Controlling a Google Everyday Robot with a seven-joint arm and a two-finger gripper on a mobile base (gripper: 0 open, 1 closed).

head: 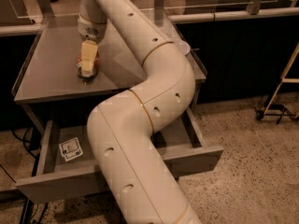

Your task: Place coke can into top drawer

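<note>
1. The top drawer (46, 185) is already pulled open (a white tag (70, 148) lies inside).
2. The coke can (81, 60) stands on the tabletop (46, 69), not yet lifted.
3. The gripper (88, 64) is down at the can; I cannot tell whether it is clamped on it.

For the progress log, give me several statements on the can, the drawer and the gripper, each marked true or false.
1. The top drawer is open. True.
2. The coke can lies inside the drawer. False: it stands on the table.
3. The gripper is down at the can on the table. True.
4. A white bowl sits in the drawer. False: only a white tag shows there; the bowl is on the table, partly behind the arm.
</note>
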